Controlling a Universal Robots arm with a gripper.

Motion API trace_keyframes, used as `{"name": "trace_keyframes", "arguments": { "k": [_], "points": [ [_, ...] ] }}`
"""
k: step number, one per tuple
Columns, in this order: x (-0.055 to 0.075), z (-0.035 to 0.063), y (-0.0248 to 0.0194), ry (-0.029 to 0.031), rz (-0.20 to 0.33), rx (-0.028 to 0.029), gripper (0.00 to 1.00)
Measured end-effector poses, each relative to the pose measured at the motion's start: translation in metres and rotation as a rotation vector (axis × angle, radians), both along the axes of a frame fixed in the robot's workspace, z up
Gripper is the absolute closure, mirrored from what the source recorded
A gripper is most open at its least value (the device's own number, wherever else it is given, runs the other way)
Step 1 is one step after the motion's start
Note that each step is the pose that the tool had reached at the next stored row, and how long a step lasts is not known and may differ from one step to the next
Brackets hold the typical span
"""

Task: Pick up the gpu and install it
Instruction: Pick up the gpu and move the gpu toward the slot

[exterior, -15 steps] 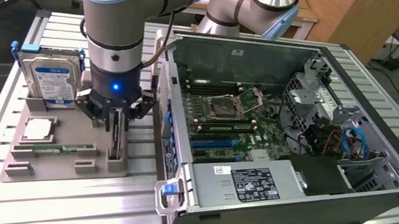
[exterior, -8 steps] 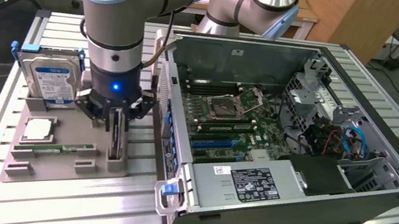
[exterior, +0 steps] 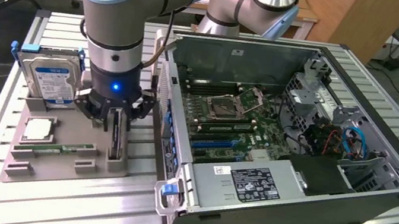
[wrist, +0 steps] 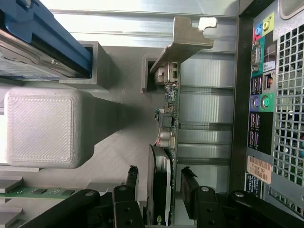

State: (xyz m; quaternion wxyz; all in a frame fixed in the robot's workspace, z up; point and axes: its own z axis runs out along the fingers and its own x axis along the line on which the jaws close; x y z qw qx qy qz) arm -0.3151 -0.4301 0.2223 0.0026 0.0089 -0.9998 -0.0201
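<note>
The gpu (exterior: 115, 145) is a thin dark card standing on edge in a slot of the grey fixture tray (exterior: 38, 168), at the exterior view's left of the computer case. In the wrist view the gpu (wrist: 169, 111) runs lengthwise, with its silver bracket (wrist: 186, 39) at the far end. My gripper (exterior: 114, 121) hangs straight down over the card's near end. The gripper (wrist: 159, 183) is open, and its black fingers (wrist: 189, 183) straddle the card with a small gap on each side. Nothing is held.
The open computer case (exterior: 379, 194) lies on its side with the motherboard (exterior: 230, 123) exposed; its rear panel (wrist: 263, 95) is close beside the card. The tray also holds a blue-labelled hard drive (exterior: 52, 80), a green RAM stick (exterior: 57, 148) and a chip (exterior: 38, 130). A second arm (exterior: 249, 2) stands behind.
</note>
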Motion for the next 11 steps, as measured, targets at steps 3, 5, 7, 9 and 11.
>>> {"name": "trace_keyframes", "arguments": {
  "k": [3, 5, 7, 9, 11],
  "points": [
    [0.0000, 0.0000, 0.0000, 0.0000, 0.000, 0.0000, 0.53],
    [0.0000, 0.0000, 0.0000, 0.0000, 0.000, 0.0000, 0.59],
    [0.0000, 0.0000, 0.0000, 0.0000, 0.000, 0.0000, 0.66],
    [0.0000, 0.0000, 0.0000, 0.0000, 0.000, 0.0000, 0.66],
    [0.0000, 0.0000, 0.0000, 0.0000, 0.000, 0.0000, 0.66]
  ]
}}
